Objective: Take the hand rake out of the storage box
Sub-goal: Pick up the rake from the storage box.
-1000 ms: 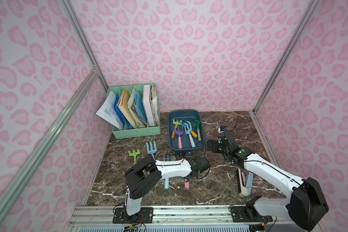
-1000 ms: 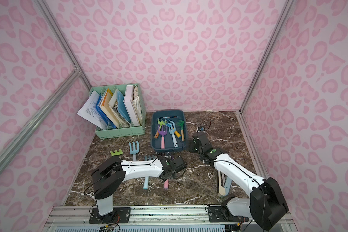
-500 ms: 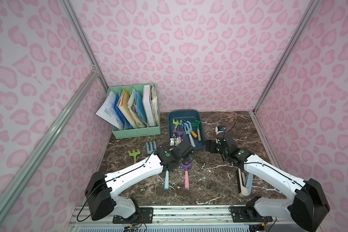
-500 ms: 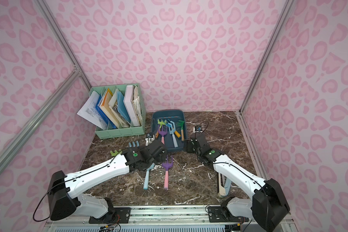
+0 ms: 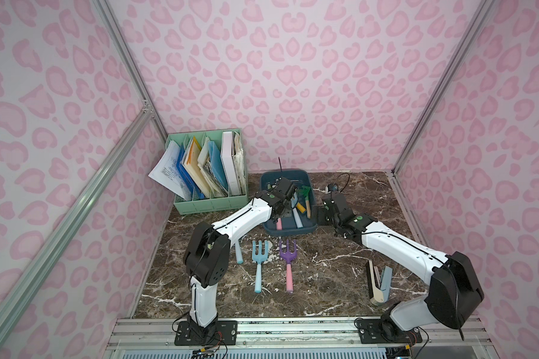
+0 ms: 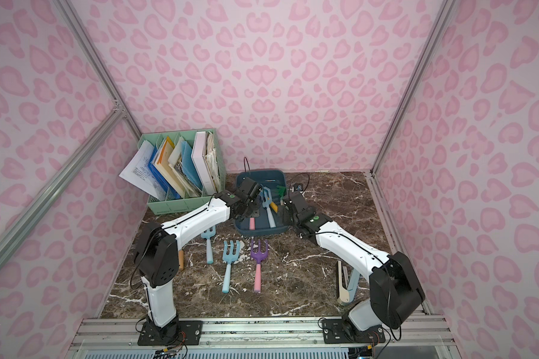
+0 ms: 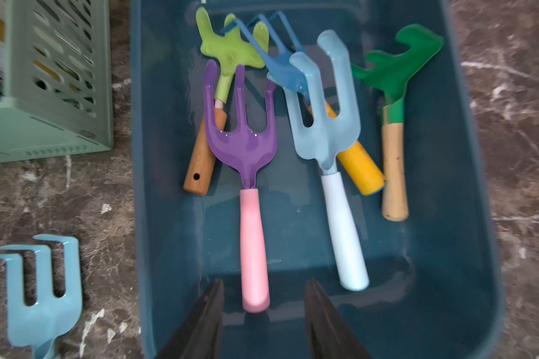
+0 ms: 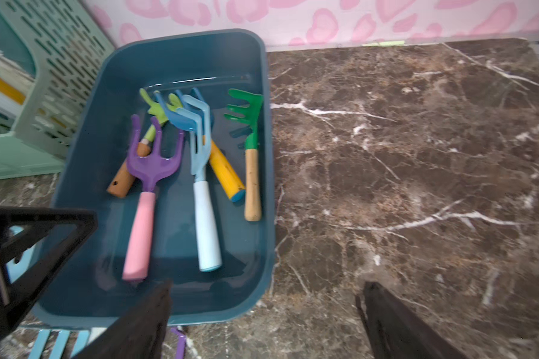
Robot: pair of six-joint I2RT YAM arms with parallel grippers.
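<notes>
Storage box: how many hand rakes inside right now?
5 in the storage box: lime rake nearest the organiser, purple rake overlapping it, dark blue rake under the pale blue rake mid-box, dark green rake along the opposite wall. None seems hidden.

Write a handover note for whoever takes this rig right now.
Left gripper: open, jaws well above the pink handle of the purple rake in the storage box, not closed on it.
Right gripper: open, empty, beside the box.
Box also holds four more rakes.
Done: four rakes lie on the table before the box: a light blue rake, a second light blue rake, a purple-headed rake, a lime rake.
Left: close on the pink handle, lift that rake out, set it on the table.
</notes>
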